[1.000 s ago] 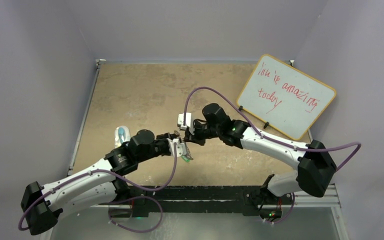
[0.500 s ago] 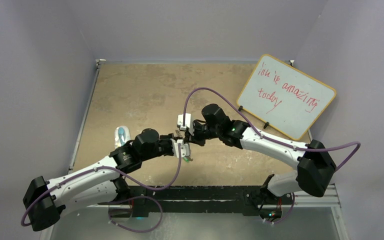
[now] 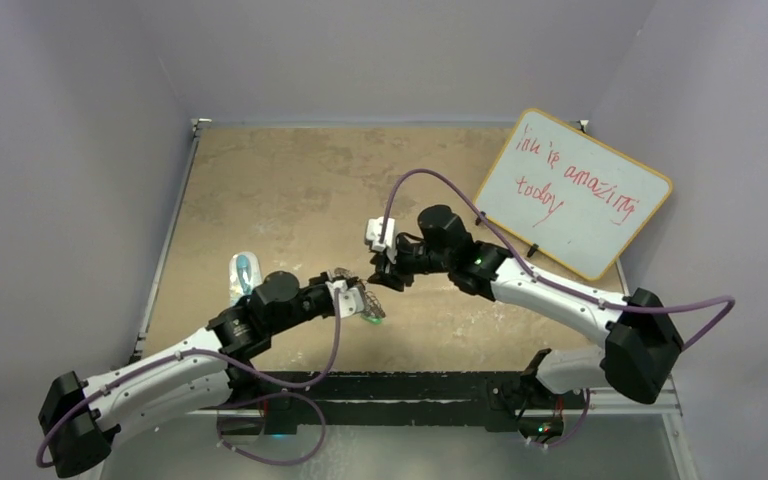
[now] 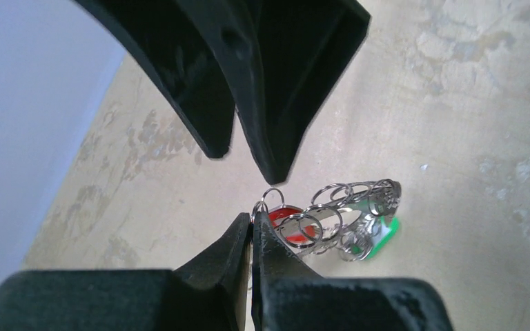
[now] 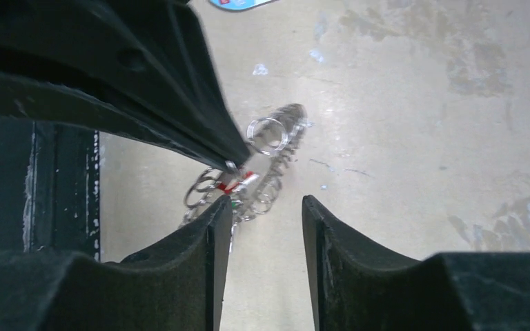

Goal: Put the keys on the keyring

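Seen from above, your two arms met near the middle of a mottled tan table [image 3: 280,190], their fingertips near each other but apart. Your left gripper [image 4: 251,217] was fully closed, its two black fingers pressed together on one of the small loops at the rim of the keyring [image 4: 348,210]. The ring jutted out past those fingertips, tilted on edge over the tabletop; whether it touched the surface could not be told. The red-headed key [image 4: 286,226] showed among the loops just beside the pinch, and the green-headed key [image 4: 381,231] showed at the ring's far end. Your right gripper [image 5: 266,203] stood partly open, with a clear gap between its fingers, and it held nothing; the ring lay just beyond its tips. A clear bluish plastic object [image 3: 244,270] lay on the table to the left of your left arm. A whiteboard [image 3: 572,190] with red handwriting leaned at the right rear corner.
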Controlling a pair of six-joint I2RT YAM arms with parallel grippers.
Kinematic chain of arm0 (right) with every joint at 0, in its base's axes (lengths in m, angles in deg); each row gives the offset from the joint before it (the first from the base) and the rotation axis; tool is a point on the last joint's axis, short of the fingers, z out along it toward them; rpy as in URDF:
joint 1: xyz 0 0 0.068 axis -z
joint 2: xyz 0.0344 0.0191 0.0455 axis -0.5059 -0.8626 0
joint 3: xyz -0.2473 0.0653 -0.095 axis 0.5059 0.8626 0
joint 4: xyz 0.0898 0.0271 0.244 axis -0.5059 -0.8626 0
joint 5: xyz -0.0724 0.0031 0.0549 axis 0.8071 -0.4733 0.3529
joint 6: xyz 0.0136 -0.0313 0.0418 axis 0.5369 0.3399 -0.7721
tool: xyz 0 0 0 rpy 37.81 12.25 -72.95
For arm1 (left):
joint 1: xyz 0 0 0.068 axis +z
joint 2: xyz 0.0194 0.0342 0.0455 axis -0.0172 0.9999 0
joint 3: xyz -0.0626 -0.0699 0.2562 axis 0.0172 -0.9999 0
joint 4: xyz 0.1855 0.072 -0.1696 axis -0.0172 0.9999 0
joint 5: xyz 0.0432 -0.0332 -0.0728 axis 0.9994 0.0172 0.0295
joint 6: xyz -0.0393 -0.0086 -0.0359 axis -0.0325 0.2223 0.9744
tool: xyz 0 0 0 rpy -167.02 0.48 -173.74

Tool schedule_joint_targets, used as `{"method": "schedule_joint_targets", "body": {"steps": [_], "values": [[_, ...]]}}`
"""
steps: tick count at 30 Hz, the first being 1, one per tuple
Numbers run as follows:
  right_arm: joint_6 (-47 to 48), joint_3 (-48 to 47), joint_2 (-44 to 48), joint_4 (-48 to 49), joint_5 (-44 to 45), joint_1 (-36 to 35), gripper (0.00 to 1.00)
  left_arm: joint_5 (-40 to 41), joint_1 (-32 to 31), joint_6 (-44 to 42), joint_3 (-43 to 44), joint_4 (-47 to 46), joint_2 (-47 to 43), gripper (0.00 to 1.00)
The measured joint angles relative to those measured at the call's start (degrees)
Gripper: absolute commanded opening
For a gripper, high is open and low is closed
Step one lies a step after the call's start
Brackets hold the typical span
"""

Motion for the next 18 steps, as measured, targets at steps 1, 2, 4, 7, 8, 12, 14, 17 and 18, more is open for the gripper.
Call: {"method": "schedule_joint_targets", "body": {"steps": [1,2,4,7,8,12,14,17,18], "values": [[-0.52,0.39,0.37,0.85,-0.63,0.68,0.46,0.04,0.00,1.36,-1.40,-1.53,-1.29,0.00],[-1.46,1.09,0.85,2.32,-1.90,1.88,0.46,0.02,-0.02,2.84,-2.86,-3.50,-2.43,0.00],[-3.06,2.67,1.86,4.83,-4.24,4.09,0.44,-0.04,0.00,5.35,-5.42,-7.21,-4.07,0.00],[-4.72,5.38,3.21,7.98,-8.11,6.36,0.39,-0.44,-0.02,8.76,-9.75,-14.51,-5.77,0.00],[-5.09,6.05,3.48,8.79,-9.51,6.73,0.38,-0.66,-0.02,9.66,-10.82,-16.52,-6.03,0.00],[-5.88,7.87,3.96,11.96,-15.43,6.80,0.36,-1.64,-0.02,12.61,-15.50,-26.12,-6.60,0.00],[-6.19,8.68,4.31,13.44,-17.79,6.80,0.34,-1.92,-0.02,13.46,-16.87,-29.62,-6.56,0.00],[-6.14,8.98,4.50,14.64,-19.74,6.82,0.29,-2.25,-0.02,14.19,-17.31,-32.46,-6.29,0.00],[-6.05,8.98,4.50,14.75,-20.09,6.82,0.27,-2.43,-0.02,14.25,-17.31,-33.31,-6.14,0.00]]}}
